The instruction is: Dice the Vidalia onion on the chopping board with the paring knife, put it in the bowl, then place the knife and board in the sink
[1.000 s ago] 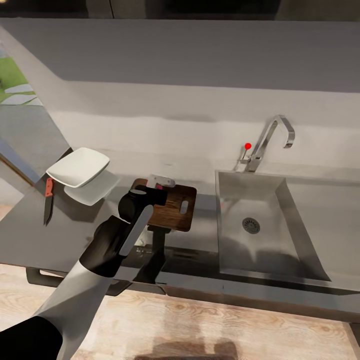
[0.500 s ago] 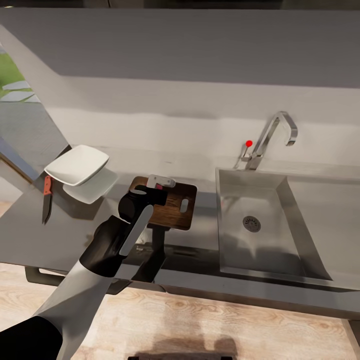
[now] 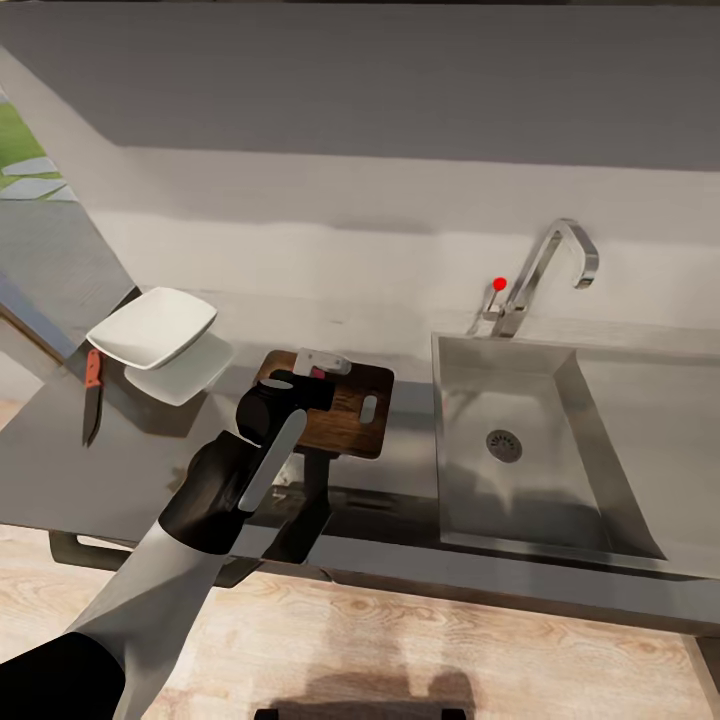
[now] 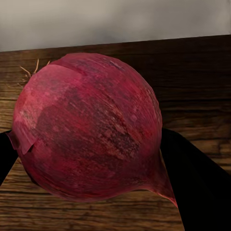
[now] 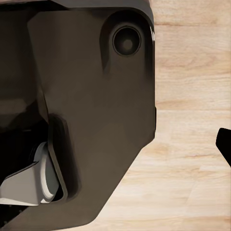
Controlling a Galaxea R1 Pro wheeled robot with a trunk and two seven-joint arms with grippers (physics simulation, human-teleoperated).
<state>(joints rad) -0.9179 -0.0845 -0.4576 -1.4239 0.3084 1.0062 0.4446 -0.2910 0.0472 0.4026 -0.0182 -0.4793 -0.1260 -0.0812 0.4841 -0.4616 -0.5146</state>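
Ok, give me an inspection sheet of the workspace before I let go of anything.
Surface: countertop dark grey, glossy; chopping board flat on it beside the sink.
Job's things: Vidalia onion over the board, between the left gripper's fingers; bowl at the far left; paring knife lying beside it; sink basin holds nothing but its drain.
Clutter: nothing seen.
Grippers: left gripper shut on the onion; right gripper, state cannot be told.
Cables: nothing seen.
Surroundings: grey wall, chrome tap with red knob, pale wood floor.
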